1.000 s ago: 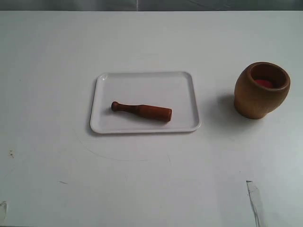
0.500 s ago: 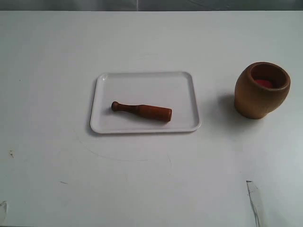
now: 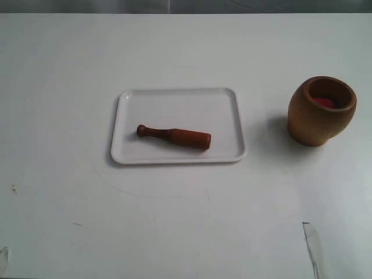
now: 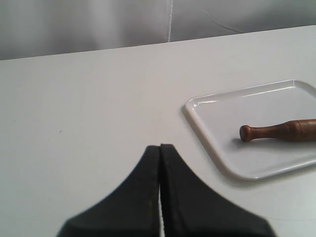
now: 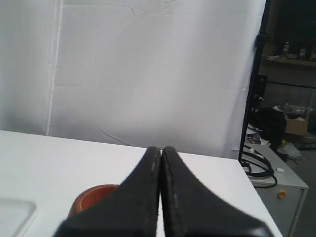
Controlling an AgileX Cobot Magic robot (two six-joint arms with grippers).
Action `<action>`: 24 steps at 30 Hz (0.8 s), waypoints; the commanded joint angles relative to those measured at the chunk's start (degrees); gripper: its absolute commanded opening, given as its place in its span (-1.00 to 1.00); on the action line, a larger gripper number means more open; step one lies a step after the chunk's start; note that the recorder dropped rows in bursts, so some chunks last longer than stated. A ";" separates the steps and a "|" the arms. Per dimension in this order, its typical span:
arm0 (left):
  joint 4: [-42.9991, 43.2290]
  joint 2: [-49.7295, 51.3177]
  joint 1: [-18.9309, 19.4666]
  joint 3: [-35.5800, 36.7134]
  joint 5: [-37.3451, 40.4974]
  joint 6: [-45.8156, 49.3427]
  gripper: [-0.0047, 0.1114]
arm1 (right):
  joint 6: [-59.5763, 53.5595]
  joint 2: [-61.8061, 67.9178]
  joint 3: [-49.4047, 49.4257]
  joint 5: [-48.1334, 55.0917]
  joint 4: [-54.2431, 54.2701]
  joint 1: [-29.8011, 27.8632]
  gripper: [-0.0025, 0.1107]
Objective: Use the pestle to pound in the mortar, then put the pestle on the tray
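The dark reddish-brown pestle [image 3: 174,136] lies flat on the white tray [image 3: 180,102] near the table's middle, its knob end toward the left. The light-brown mortar [image 3: 321,110] stands upright at the right, something red inside it. Neither arm shows in the exterior view. In the left wrist view my left gripper [image 4: 160,147] is shut and empty, off to the side of the tray [image 4: 207,136] and pestle [image 4: 279,131]. In the right wrist view my right gripper [image 5: 161,149] is shut and empty, with the mortar's rim [image 5: 91,196] partly hidden behind its fingers.
The white table [image 3: 186,221] carries a few small marks and a strip of tape [image 3: 311,244] near its front right. A white curtain [image 5: 148,74] hangs behind the table; beyond its right edge are cables and a cabinet [image 5: 276,177].
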 commanded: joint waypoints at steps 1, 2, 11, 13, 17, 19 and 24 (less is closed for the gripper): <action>-0.42 -0.07 -0.44 0.03 -0.17 -0.47 -0.92 | -3.21 -0.18 0.20 0.49 0.28 -0.43 -0.96; -0.42 -0.07 -0.44 0.03 -0.17 -0.47 -0.92 | -2.86 -0.18 0.20 0.76 0.53 -0.43 -0.96; -0.42 -0.07 -0.44 0.03 -0.17 -0.47 -0.92 | -2.13 -0.18 0.20 1.03 0.52 -0.43 -0.96; -0.42 -0.07 -0.44 0.03 -0.17 -0.47 -0.92 | -2.13 -0.18 0.20 1.03 0.52 -0.43 -0.96; -0.42 -0.07 -0.44 0.03 -0.17 -0.47 -0.92 | -2.13 -0.18 0.20 1.03 0.52 -0.43 -0.96; -0.42 -0.07 -0.44 0.03 -0.17 -0.47 -0.92 | -2.13 -0.18 0.20 1.03 0.52 -0.43 -0.96; -0.42 -0.07 -0.44 0.03 -0.17 -0.47 -0.92 | -2.13 -0.18 0.20 1.03 0.52 -0.43 -0.96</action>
